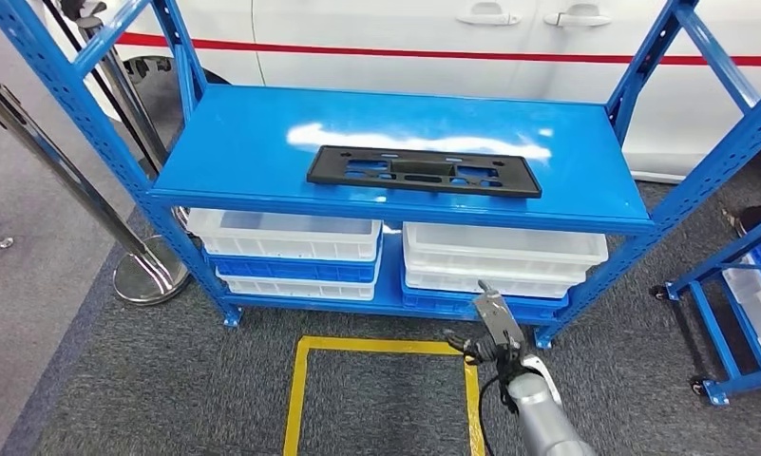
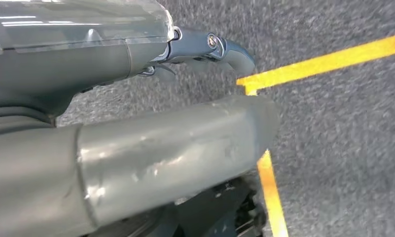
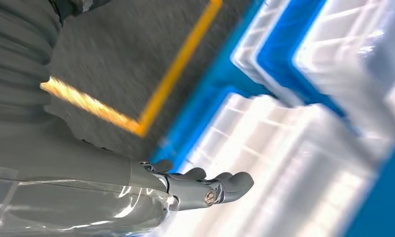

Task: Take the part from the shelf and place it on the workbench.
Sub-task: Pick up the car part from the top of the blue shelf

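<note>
A flat black rectangular part [image 1: 424,171] with cut-outs lies on the top level of the blue shelf [image 1: 243,142], near its front edge. My right hand [image 1: 495,321] is raised low in front of the shelf's bottom right, well below the part, fingers stretched out and holding nothing. The right wrist view has those fingers [image 3: 210,186] slightly curved in front of blurred white bins. My left hand [image 2: 195,98] hangs over grey carpet and a yellow tape line [image 2: 323,61]; its thumb [image 2: 185,148] and fingers [image 2: 220,47] are apart with nothing between them.
White and blue bins [image 1: 291,247] are stacked on the shelf's lower level. A chrome stanchion [image 1: 148,271] stands at the left, a second blue cart [image 1: 737,313] at the right, a white car [image 1: 405,38] behind. A yellow tape square [image 1: 305,380] marks the carpet.
</note>
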Controlling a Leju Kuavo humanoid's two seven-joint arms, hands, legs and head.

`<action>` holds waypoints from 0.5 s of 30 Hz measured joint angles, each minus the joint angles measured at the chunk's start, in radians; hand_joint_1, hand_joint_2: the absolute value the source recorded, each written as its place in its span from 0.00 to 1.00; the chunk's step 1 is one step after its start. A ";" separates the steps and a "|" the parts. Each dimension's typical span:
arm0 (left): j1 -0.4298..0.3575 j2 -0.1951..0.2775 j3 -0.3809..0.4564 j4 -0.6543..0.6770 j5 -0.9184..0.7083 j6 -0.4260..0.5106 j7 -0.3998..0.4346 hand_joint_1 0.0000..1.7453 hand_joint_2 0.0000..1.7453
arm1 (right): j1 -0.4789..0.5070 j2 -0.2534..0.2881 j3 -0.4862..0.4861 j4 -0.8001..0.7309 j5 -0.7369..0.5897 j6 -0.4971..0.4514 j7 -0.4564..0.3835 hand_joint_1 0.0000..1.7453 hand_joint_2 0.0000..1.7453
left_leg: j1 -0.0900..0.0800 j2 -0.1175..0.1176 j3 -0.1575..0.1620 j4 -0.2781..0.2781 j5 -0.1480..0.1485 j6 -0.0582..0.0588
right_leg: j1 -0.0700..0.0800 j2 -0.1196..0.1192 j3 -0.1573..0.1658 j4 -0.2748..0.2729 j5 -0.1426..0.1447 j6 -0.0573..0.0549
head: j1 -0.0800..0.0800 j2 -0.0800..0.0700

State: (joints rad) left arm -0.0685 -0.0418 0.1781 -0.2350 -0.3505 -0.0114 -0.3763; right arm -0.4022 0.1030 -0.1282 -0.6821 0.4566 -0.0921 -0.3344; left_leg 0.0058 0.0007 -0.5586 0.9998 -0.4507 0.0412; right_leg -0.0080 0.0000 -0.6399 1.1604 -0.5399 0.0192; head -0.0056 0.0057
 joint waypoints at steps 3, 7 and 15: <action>-0.007 -0.001 0.000 0.000 -0.010 -0.008 0.004 0.00 0.00 | -0.014 -0.007 0.061 -0.032 0.067 -0.057 0.020 0.00 1.00 | -0.002 -0.001 -0.001 0.003 -0.002 0.004 | -0.004 0.000 -0.073 0.141 -0.038 0.005 | 0.000 0.000; -0.014 -0.004 0.000 0.000 -0.022 -0.016 0.011 0.00 0.00 | -0.047 -0.019 0.143 -0.080 0.166 -0.131 0.051 0.00 1.00 | -0.004 -0.003 -0.002 0.019 -0.013 -0.005 | -0.004 -0.001 0.004 -0.053 0.079 -0.002 | 0.000 0.000; -0.034 -0.007 0.000 0.000 -0.051 -0.038 0.029 0.00 0.00 | -0.108 -0.026 0.293 -0.182 0.376 -0.245 0.124 0.00 1.00 | -0.001 -0.003 -0.063 0.142 -0.089 -0.045 | -0.003 0.001 0.031 -0.128 0.098 -0.039 | -0.001 0.000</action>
State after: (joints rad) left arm -0.1029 -0.0488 0.1778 -0.2350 -0.4019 -0.0490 -0.3470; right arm -0.5100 0.0767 0.1647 -0.8643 0.8326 -0.3372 -0.2102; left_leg 0.0052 -0.0020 -0.6213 1.1422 -0.5398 -0.0035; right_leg -0.0114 0.0008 -0.6089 1.0321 -0.4421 -0.0202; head -0.0062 0.0057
